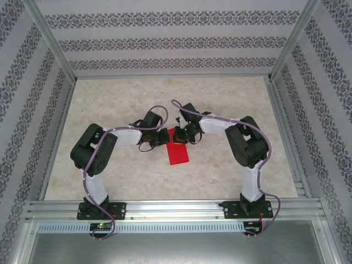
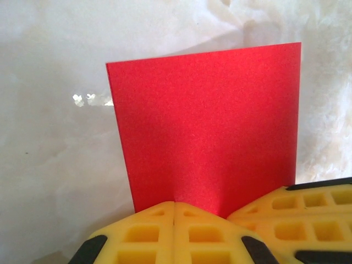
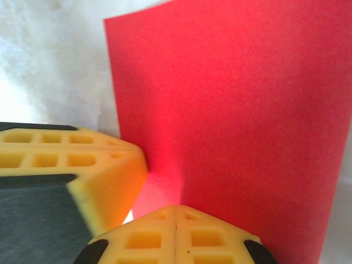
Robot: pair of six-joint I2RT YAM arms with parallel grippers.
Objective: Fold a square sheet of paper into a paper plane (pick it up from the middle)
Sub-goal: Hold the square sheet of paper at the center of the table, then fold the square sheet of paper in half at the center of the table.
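A thin bright red square sheet of paper point(image 1: 178, 152) sits at the middle of the pale marbled table point(image 1: 121, 99), about midway between its left and right edges and well clear of all four corners. Both arms reach in toward it from either side, and their heads meet part-way along the sheet.

The left gripper point(image 1: 163, 137) is part-way along the sheet's left side and the right gripper point(image 1: 185, 133) part-way along its right side, just beside each other. Part of the paper runs back toward the table's near edge.

In the left wrist view the left gripper's yellow fingertips point(image 2: 143, 234) are pressed together with no gap. The red sheet rises straight out of their seam with a faint crease there, so they pinch the paper. One yellow finger point(image 2: 300, 212) of the right gripper touches the sheet just beside them.

In the right wrist view the right gripper's yellow pads point(image 3: 146, 239) are likewise pressed together on the paper, and the sheet stands tilted up beyond them.
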